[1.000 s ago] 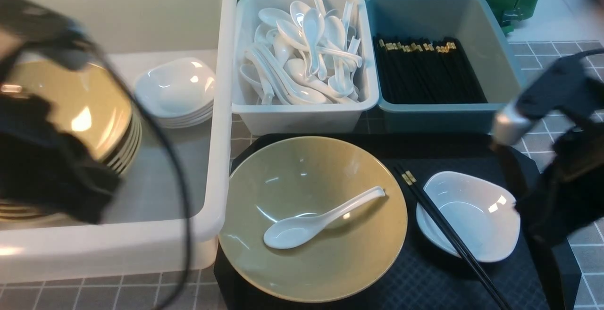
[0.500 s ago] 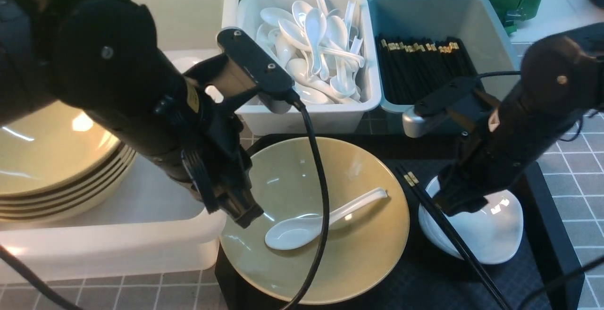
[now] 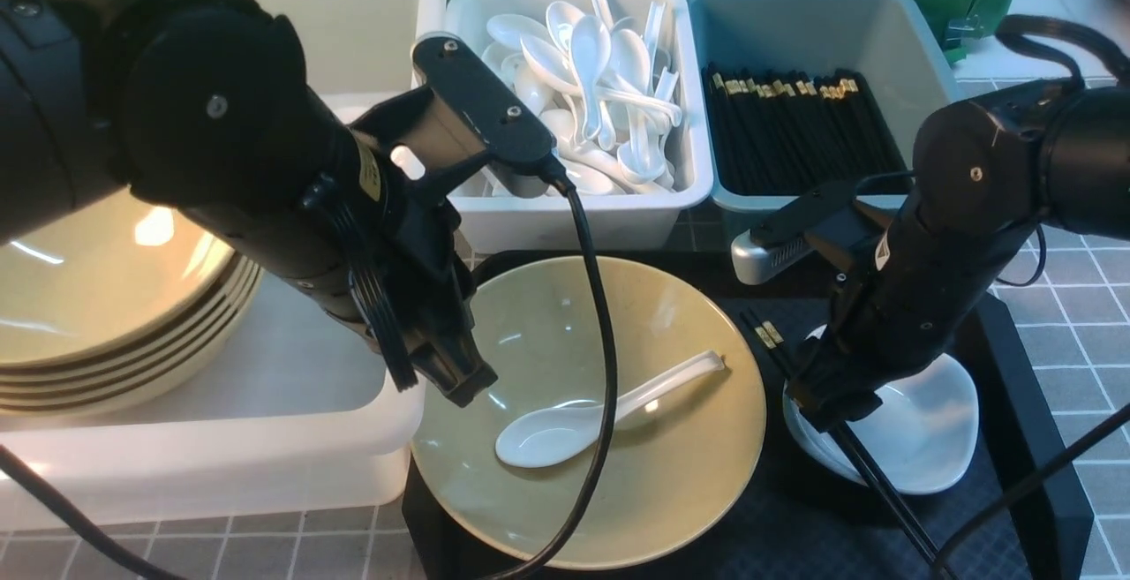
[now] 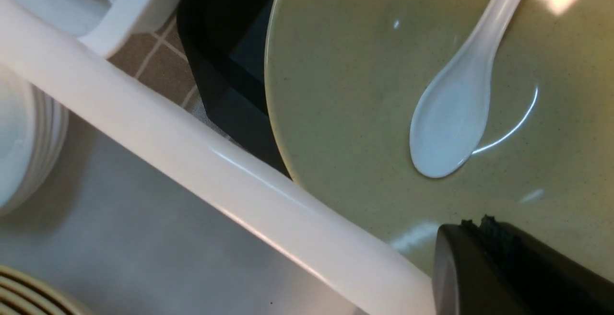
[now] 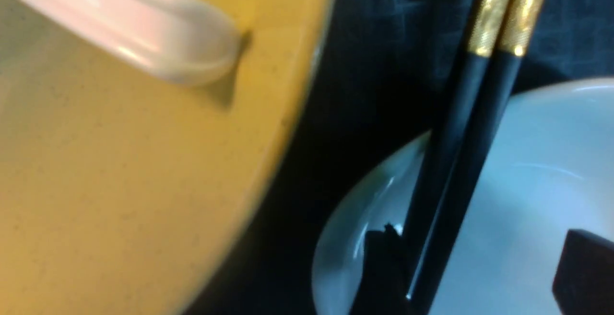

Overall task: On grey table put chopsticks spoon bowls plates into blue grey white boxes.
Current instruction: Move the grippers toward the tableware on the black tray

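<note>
Partly, the right hand (image 3: 834, 402) hides the chopsticks (image 3: 883, 490) (tips cut off).

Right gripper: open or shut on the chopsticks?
Open. The right gripper's fingertips stand apart in its wrist view, chopsticks lying between them, not clamped.

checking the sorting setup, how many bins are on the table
3: the large white tub on the left, the grey-white bin in the middle at the back, and the teal-blue bin just right of it. None looks hidden.
</note>
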Available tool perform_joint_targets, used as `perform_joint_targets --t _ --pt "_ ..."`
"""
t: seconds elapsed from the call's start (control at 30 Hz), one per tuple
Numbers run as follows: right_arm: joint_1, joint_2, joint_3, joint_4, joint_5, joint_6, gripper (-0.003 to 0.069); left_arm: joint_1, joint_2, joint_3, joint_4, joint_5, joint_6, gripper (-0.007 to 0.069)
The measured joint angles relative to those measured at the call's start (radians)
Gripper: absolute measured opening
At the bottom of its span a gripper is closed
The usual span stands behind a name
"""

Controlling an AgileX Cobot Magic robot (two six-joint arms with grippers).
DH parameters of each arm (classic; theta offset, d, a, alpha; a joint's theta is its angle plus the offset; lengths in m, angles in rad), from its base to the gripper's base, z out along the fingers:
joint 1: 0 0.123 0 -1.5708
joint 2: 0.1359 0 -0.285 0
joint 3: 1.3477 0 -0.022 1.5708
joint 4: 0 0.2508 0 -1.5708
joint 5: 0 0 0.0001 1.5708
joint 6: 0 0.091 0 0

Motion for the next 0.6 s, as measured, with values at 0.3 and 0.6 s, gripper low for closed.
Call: perform_joint_targets --t 0.3,0.6 --pt "0.011 0.035 0.000 0.008 -0.005 -0.001 0.0479 0.000 0.000 0.000 0.001 0.004 0.000 -0.0011" --pt "0.011 0.044 0.000 0.004 -0.005 -0.002 0.0292 0.000 0.000 0.000 0.001 0.004 0.000 -0.0011"
